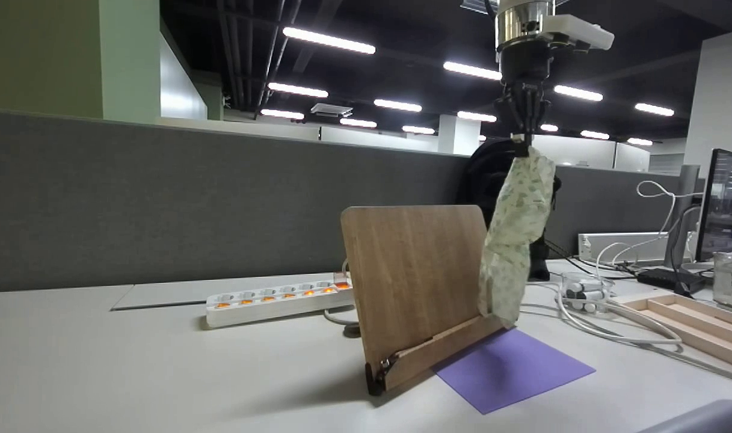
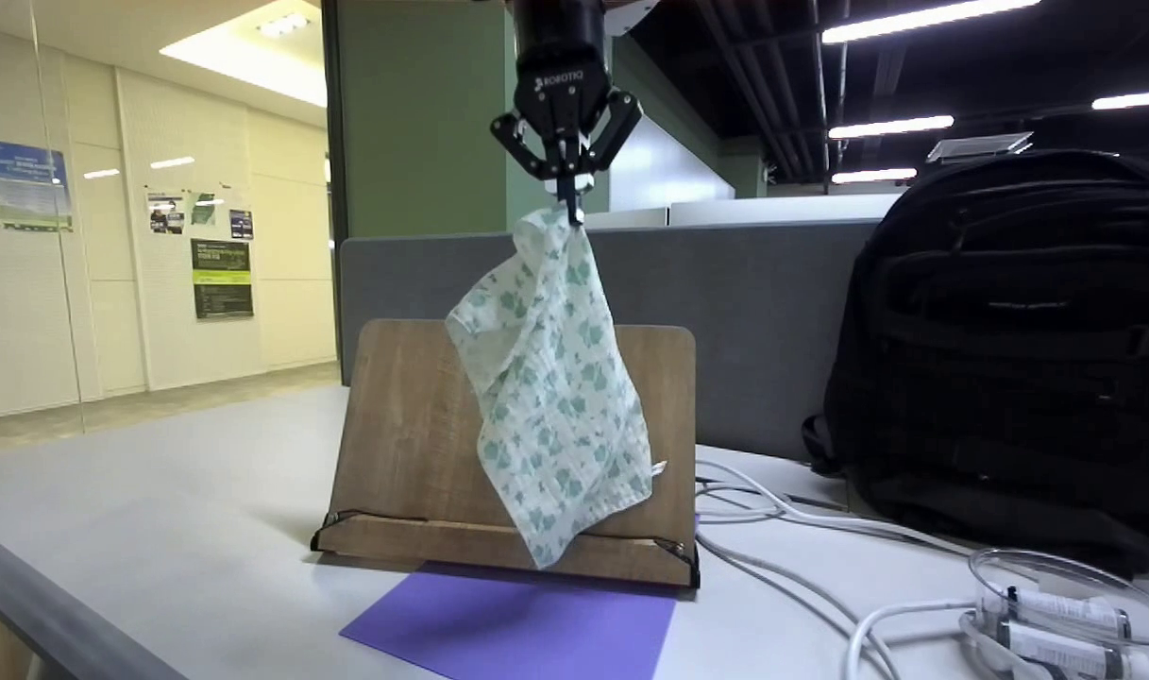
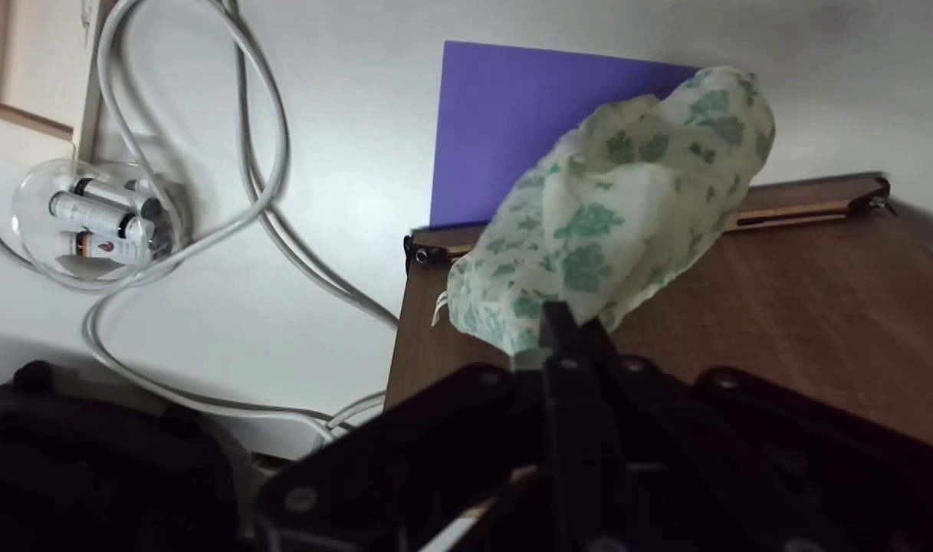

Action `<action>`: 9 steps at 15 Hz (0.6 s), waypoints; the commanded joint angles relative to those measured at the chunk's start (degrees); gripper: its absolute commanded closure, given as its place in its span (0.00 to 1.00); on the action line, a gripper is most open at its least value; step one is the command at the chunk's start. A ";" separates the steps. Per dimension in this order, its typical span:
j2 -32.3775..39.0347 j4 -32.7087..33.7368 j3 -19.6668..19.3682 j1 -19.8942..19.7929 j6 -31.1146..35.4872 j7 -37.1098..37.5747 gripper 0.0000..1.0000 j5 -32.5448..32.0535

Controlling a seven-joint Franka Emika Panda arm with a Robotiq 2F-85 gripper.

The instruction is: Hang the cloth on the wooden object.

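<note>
My gripper (image 1: 522, 147) is shut on the top of the cloth (image 1: 518, 210), and it also shows shut in an exterior view (image 2: 571, 210). The cloth (image 2: 566, 406) is pale with green leaf prints and hangs down from the fingertips. The wooden object (image 1: 414, 270) is a brown tilted board with a ledge, standing on the table. My gripper is above the board's top edge, on its front side. The cloth hangs in front of the board (image 2: 404, 425), its lower tip at ledge height; contact is unclear. In the wrist view the fingertips (image 3: 573, 322) cover the cloth's (image 3: 635, 207) pinched end.
A purple sheet (image 1: 516, 376) lies under and in front of the board. A white power strip (image 1: 275, 307) lies behind it. Cables (image 2: 782, 515), a black backpack (image 2: 1008, 368) and a clear container of small bottles (image 3: 90, 222) are at the side. A grey partition (image 1: 161, 204) stands behind.
</note>
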 commanded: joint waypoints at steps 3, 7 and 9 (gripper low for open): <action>0.54 0.45 -0.67 0.56 -0.27 0.16 1.00 -0.11; 2.02 -0.03 0.15 0.35 3.67 10.32 1.00 2.29; 3.44 0.63 0.76 0.59 6.08 15.79 1.00 3.44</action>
